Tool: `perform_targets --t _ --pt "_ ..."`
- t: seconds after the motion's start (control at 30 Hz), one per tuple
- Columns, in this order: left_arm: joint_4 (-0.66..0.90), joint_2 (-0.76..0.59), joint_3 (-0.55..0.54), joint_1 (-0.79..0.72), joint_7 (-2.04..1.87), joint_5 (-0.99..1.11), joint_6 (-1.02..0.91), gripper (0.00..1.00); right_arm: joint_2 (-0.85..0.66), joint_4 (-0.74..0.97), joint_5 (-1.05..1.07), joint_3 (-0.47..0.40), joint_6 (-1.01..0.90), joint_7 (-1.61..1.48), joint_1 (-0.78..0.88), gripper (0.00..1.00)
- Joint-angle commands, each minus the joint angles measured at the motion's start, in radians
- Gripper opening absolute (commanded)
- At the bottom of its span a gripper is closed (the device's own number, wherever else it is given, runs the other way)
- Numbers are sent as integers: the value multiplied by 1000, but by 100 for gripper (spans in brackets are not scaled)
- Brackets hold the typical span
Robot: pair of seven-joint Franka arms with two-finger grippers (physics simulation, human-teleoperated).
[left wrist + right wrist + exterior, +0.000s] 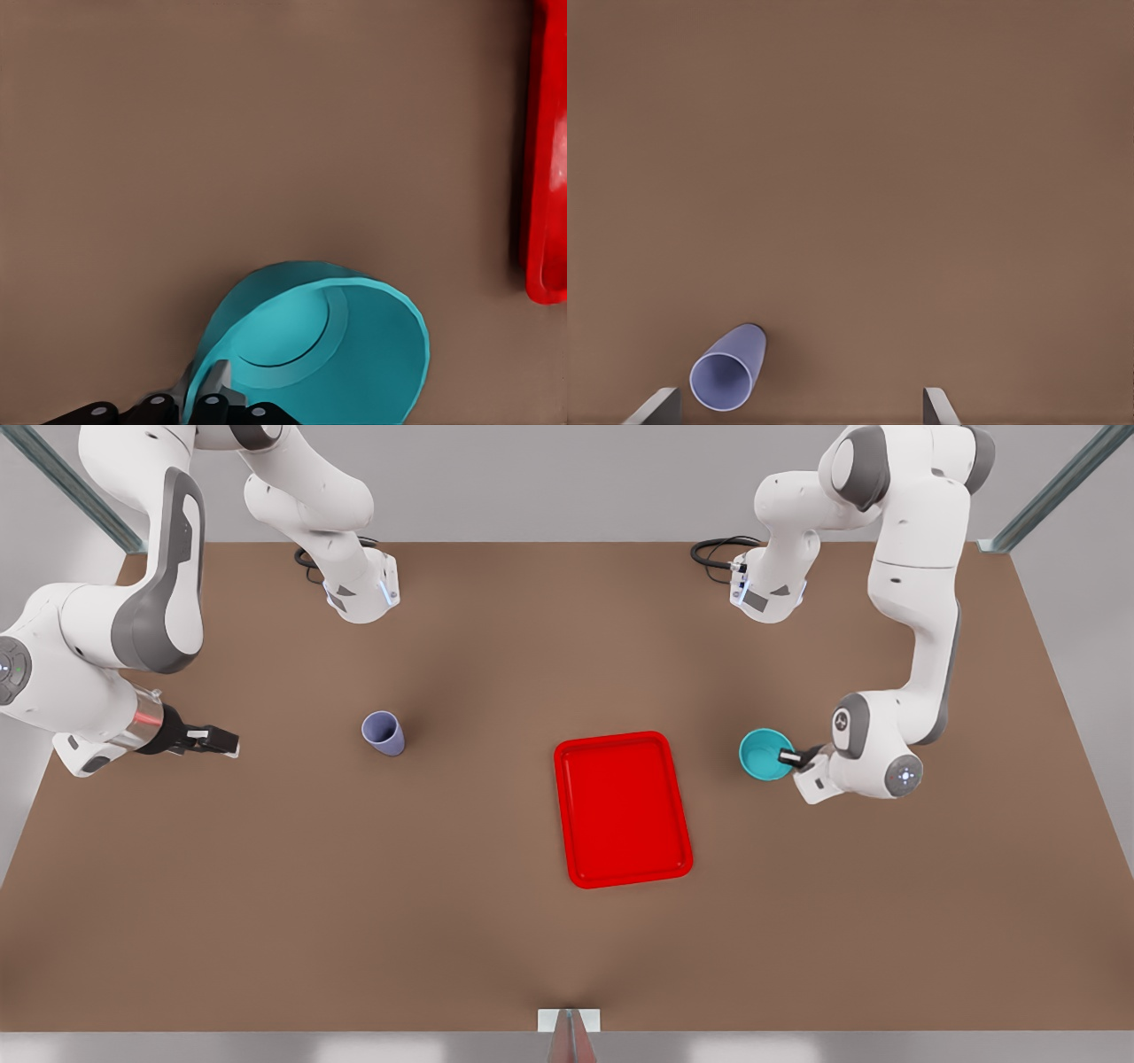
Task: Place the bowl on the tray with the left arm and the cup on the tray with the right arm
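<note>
The turquoise bowl (pixel 764 755) sits to the front view's right of the red tray (pixel 623 841). My left gripper (pixel 795 758) is shut on the bowl's rim on the side away from the tray. In the left wrist view the bowl (pixel 319 354) has one finger inside the wall and one outside at the gripper (pixel 205 400), and the tray's edge (pixel 547 177) lies beyond. The lavender cup (pixel 384 733) stands upright on the table at the front view's left of the tray. My right gripper (pixel 223 741) is open, well short of the cup (pixel 726 376), with its fingertips (pixel 663 405) spread wide.
The brown table (pixel 354 886) reaches to all sides. Both arm bases (pixel 363 593) stand at the far edge with black cables (pixel 722 553) beside them. A small white bracket (pixel 569 1020) sits at the near edge. Metal frame struts (pixel 1054 491) cross the far corners.
</note>
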Motion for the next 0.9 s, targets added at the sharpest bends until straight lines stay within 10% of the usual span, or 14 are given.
perform_targets --t 0.0,0.2,0.67,0.7,0.73,0.87 --pt "24 5 0 -17 -18 -164 -7 21 0 -1 0 0 0 0 1 100" --pt "481 241 -155 -112 -593 -146 -24 21 1 1 0 0 0 0 2 100" --pt "531 389 -158 -195 -700 -207 96 23 8 9 0 2 2 -2 4 100" --pt "538 395 -158 -193 -697 -207 96 43 8 9 0 2 2 -3 4 100" --pt "538 395 -158 -193 -694 -207 94 89 8 9 0 2 2 -2 4 100" --pt "539 392 -160 -193 -699 -207 91 100 9 16 0 6 5 0 11 100"
